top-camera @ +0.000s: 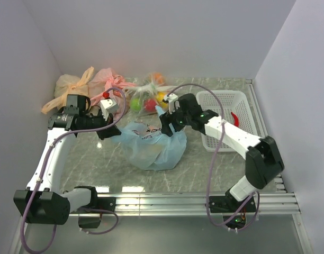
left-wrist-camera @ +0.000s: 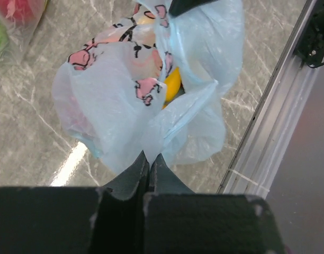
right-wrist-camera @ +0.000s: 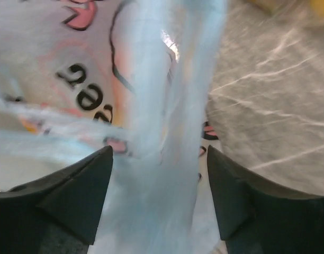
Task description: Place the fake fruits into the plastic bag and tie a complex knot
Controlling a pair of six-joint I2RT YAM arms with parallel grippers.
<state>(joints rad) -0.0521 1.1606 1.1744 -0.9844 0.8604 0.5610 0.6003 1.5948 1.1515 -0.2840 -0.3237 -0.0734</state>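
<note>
The light blue plastic bag (top-camera: 151, 145) with pinkish prints sits on the table between the arms. In the left wrist view the bag (left-wrist-camera: 114, 100) bulges, and a yellow fruit (left-wrist-camera: 173, 82) shows through its opening. The other fruits are hidden inside the bag or cannot be told apart. My left gripper (top-camera: 110, 133) is shut on the bag's left edge, pinching thin blue plastic (left-wrist-camera: 149, 157). My right gripper (top-camera: 166, 127) is open, its jaws (right-wrist-camera: 160, 153) on either side of a stretched blue handle strip (right-wrist-camera: 167, 106) without closing on it. No knot shows.
At the back stand a tan bag (top-camera: 72, 87), a pink bag (top-camera: 106, 79) and a clear bag of fruits (top-camera: 149, 99). A white basket (top-camera: 246, 108) with a red item (top-camera: 234, 117) stands at the right. A metal rail (top-camera: 194, 200) runs along the near edge.
</note>
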